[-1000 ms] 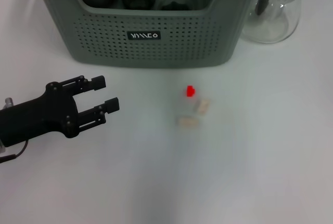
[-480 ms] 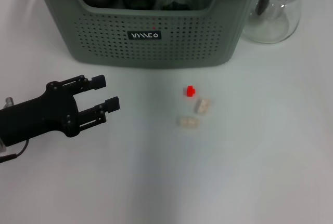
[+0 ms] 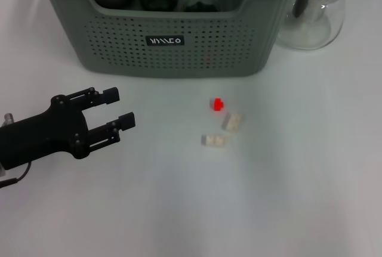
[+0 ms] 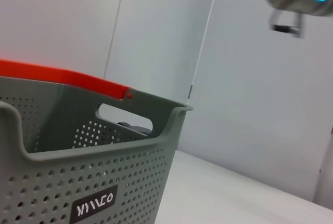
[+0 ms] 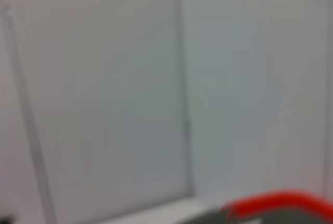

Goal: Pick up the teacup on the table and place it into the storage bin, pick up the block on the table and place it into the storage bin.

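Observation:
The grey-green perforated storage bin stands at the back of the table and also shows close up in the left wrist view. Inside it are dark round items and a clear glass vessel. No teacup shows on the table. A small red block lies in front of the bin, with two beige blocks beside it. My left gripper is open and empty, low over the table, left of the blocks and apart from them. My right gripper shows at the top right of the left wrist view.
A clear glass carafe with a black lid stands right of the bin. The white table stretches to the front and right. An orange-red edge shows behind the bin's rim.
The left gripper has not moved. The blocks lie where they were.

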{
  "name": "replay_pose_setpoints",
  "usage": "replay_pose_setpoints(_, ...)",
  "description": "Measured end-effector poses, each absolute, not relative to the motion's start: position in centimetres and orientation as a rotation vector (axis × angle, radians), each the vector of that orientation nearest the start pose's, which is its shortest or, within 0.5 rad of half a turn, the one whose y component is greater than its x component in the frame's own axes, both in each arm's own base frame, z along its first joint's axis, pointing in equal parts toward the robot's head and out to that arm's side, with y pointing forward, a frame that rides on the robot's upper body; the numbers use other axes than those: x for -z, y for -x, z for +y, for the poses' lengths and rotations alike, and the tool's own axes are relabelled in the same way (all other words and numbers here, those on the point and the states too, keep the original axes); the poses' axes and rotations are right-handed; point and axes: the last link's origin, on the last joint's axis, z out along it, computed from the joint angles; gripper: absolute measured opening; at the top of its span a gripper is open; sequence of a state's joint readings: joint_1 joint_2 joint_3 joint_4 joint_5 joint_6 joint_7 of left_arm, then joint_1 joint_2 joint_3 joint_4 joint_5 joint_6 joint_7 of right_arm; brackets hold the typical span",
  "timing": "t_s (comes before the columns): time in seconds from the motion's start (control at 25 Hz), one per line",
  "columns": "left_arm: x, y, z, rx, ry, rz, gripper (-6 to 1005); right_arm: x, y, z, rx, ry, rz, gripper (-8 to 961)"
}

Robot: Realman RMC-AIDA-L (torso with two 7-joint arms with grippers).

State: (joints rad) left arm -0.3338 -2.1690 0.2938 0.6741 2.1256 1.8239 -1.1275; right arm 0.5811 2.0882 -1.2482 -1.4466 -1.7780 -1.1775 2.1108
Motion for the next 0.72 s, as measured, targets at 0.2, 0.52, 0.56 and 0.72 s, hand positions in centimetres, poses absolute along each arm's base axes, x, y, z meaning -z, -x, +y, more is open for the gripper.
replay_pose_setpoints(0.2, -0.7, 30.9, 24.2, 0.938, 2.521, -0.628, 633, -6.8, -9.8, 32.7, -0.529, 2.782, 0.344, 784)
replay_pose_setpoints(0.52, -1.4, 31.7, 22.9, 0.882, 2.56, -0.64, 633, -4.4, -13.2, 30.0, 0.096, 2.987, 0.298, 766)
replay_pose_setpoints(0.56, -1.3, 31.7, 22.7, 0.875, 2.577, -0.647, 633, -3.6, -13.3, 29.9, 0.158, 3.003, 0.279, 764)
replay_pose_setpoints(0.72, -1.0, 31.9, 22.1, 0.844, 2.626, -0.678, 633, -0.3, -12.7, 30.3, 0.327, 3.046, 0.194, 719)
